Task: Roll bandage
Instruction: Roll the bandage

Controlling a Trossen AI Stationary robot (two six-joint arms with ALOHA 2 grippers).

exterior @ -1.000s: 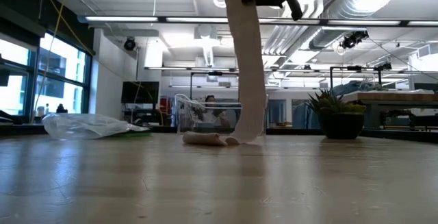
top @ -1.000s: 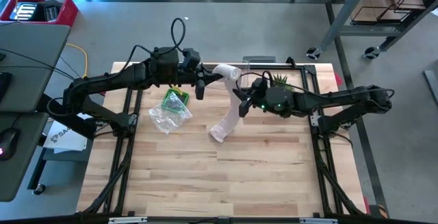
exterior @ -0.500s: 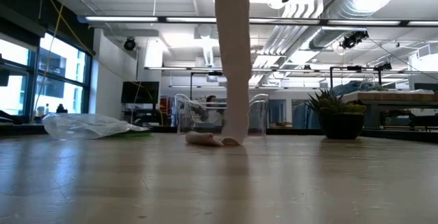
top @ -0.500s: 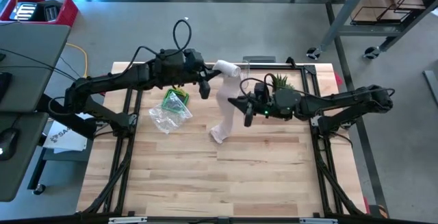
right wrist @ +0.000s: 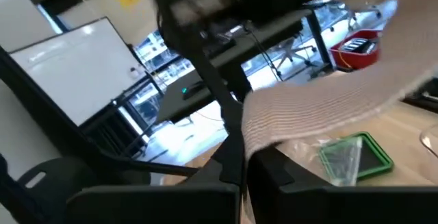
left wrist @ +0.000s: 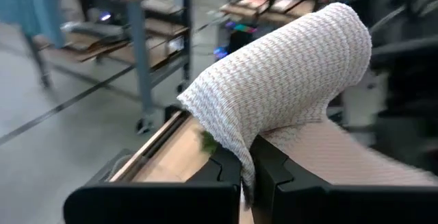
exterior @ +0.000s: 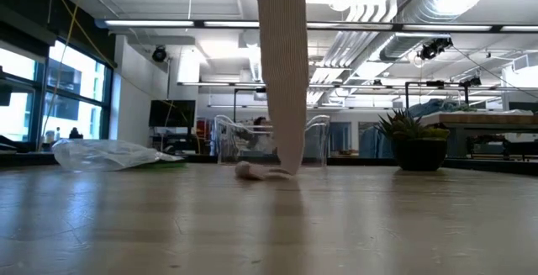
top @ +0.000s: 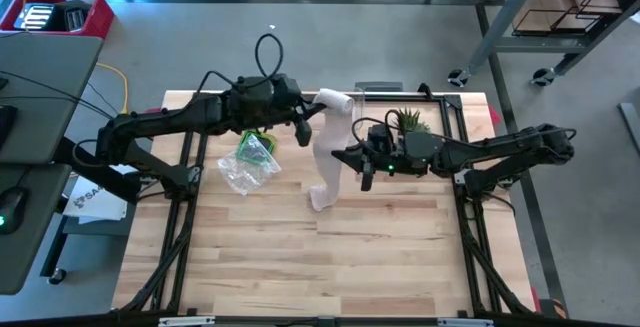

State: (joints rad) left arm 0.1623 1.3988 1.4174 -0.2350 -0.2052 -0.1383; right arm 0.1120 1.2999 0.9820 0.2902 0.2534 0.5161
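A beige elastic bandage hangs as a long strip (exterior: 282, 65) from a rolled upper end (top: 335, 101) down to the table, where its loose lower end (top: 320, 197) rests. My left gripper (top: 303, 127) is shut on the bandage at the roll, high above the table's far middle. My right gripper (top: 352, 157) is shut on the strip just below, from the right. Both grippers are above the low view's top edge. My left gripper pinches the bandage just under the rolled upper end (left wrist: 236, 157) between its two fingers, coming level from the table's left. The roll (left wrist: 287, 66) bulges beyond the fingertips, lifted clear. My right gripper pinches the strip's side edge (right wrist: 256, 142) between its two fingers, coming level from the table's right, across the strip. The strip (right wrist: 321, 107) runs on past the fingers and hangs straight below to the table.
A crumpled clear plastic bag with a green package (top: 250, 157) lies left of the bandage. A small potted plant (top: 408, 119) stands at the far right and a clear plastic container (exterior: 269, 140) at the far middle. Bare wood lies toward the table's near edge.
My left gripper has gone a little toward the table's right edge with the roll. The hanging strip, kinked to the right a second ago, has swung left and now hangs straight. Its lower end on the table has drawn in and lies shorter.
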